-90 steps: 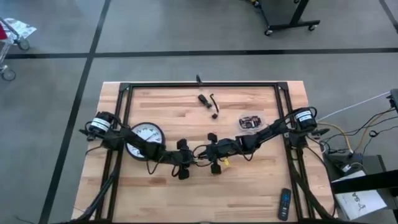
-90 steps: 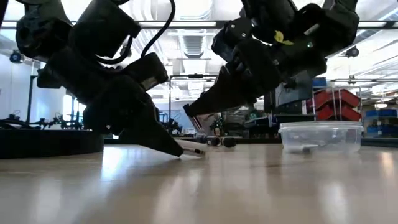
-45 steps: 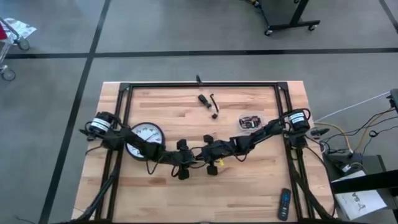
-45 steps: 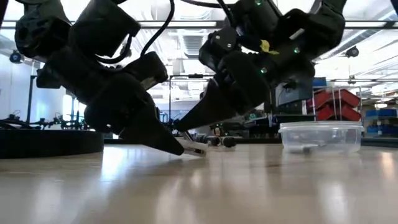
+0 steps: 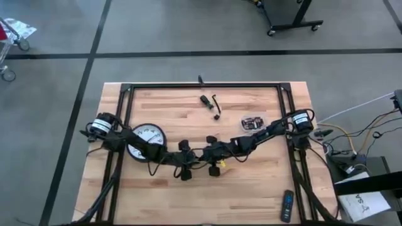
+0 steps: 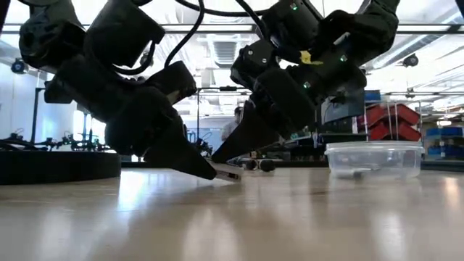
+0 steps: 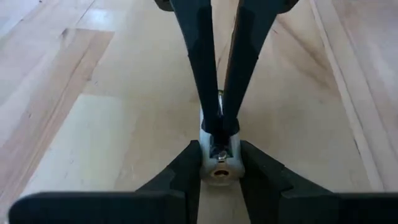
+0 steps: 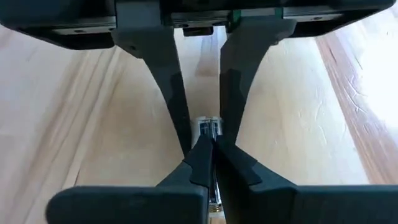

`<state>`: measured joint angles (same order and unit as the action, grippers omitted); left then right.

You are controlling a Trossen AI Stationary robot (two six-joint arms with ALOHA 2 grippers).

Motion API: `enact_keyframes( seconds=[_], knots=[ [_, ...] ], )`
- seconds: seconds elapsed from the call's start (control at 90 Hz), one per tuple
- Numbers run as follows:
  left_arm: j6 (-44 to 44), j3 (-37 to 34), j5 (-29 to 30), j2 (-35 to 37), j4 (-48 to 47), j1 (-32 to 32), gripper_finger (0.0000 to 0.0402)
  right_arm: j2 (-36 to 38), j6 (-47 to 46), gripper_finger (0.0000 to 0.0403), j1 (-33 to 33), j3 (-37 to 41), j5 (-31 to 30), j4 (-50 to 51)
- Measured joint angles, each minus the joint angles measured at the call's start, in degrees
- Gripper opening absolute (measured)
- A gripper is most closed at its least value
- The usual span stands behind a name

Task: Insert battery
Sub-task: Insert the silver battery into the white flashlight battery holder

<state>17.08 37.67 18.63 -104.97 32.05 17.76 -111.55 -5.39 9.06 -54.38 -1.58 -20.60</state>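
Near the middle of the wooden surface, the small pale device lies flat on the boards, clamped between the fingers of the left pincer with its round end facing the left wrist camera. From the opposite side the right pincer meets it tip to tip; its fingers are pressed nearly together on something thin and metallic, probably the battery, though it is too small to be sure. In the low view both sets of fingertips converge at one spot just above the boards, the left pincer angled down from one side and the right from the other.

To seat the cell well, the left arm should hold the device rigid while the right lines the battery up with the slot's axis and pushes straight, without twisting. Any sideways slip may pop the part free.

Farther off sit a wall clock and a clear plastic tub.
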Motion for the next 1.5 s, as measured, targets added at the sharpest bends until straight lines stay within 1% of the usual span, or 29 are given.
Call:
enact_keyframes(
  seconds=[0.356,0.578,1.0,1.156,1.4,1.5],
  knots=[
    [0.00,0.00,0.17,0.00,-0.02,0.04,0.0074,-0.02,-0.72,0.0001,0.00,0.01,-0.02,0.85],
    [-0.02,0.00,0.19,0.00,-0.12,0.04,0.0074,0.00,-1.48,0.0002,0.00,-0.07,0.00,3.25],
    [-0.04,0.00,0.33,0.00,-0.15,0.04,0.0074,0.92,-1.52,0.0002,0.02,0.18,0.04,2.12],
    [-0.48,0.02,0.48,0.00,-0.28,0.04,0.0074,0.97,-0.81,0.0002,0.02,-1.37,0.09,3.06],
    [-0.92,0.02,0.48,0.07,-0.17,0.04,0.0074,-1.09,0.44,0.0002,0.04,-5.24,0.02,1.80],
    [-0.91,0.02,0.48,0.07,-0.26,0.04,0.0075,-1.31,0.47,0.0002,0.03,-5.46,0.00,2.38]
  ],
)
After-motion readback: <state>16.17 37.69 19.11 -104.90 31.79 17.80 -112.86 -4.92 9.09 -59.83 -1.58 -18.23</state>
